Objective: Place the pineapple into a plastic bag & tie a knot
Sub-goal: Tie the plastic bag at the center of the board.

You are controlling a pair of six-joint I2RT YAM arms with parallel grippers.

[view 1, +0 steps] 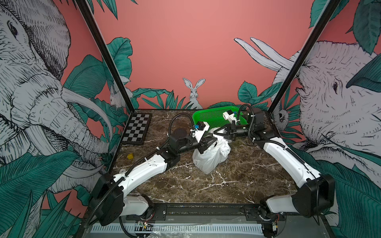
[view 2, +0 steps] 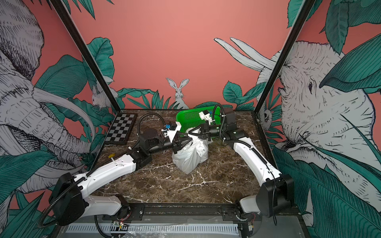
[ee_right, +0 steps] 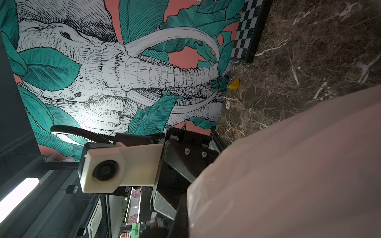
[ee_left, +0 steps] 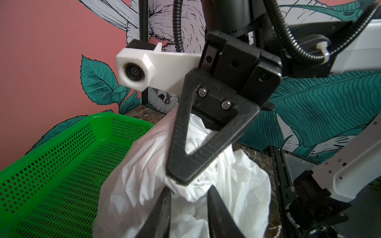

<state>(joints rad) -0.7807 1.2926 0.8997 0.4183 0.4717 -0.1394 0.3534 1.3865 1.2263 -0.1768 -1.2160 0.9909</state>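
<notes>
The white crinkly plastic bag (view 1: pixel 208 157) (view 2: pixel 188 157) stands bulging in the middle of the marble table. The pineapple is hidden. My two grippers meet at the bag's top. The left gripper (view 1: pixel 214 141) (ee_left: pixel 189 190) comes from the left, its jaws apart around a bunched twist of plastic (ee_left: pixel 186 193). I cannot tell whether that twist is the knot. The right gripper (view 1: pixel 215 133) (ee_left: pixel 181 178) comes from the right and is shut on the gathered plastic just above the twist. In the right wrist view the bag (ee_right: pixel 288 164) covers the lower right of the picture, with only one dark finger (ee_right: pixel 181 218) showing.
A green perforated basket (view 1: pixel 203 115) (ee_left: pixel 61 134) stands just behind the bag at the back. A chessboard (view 1: pixel 137 127) lies at the back left. A small yellow block (view 1: pixel 130 156) and a small white bit (view 1: pixel 123 170) lie near the left edge.
</notes>
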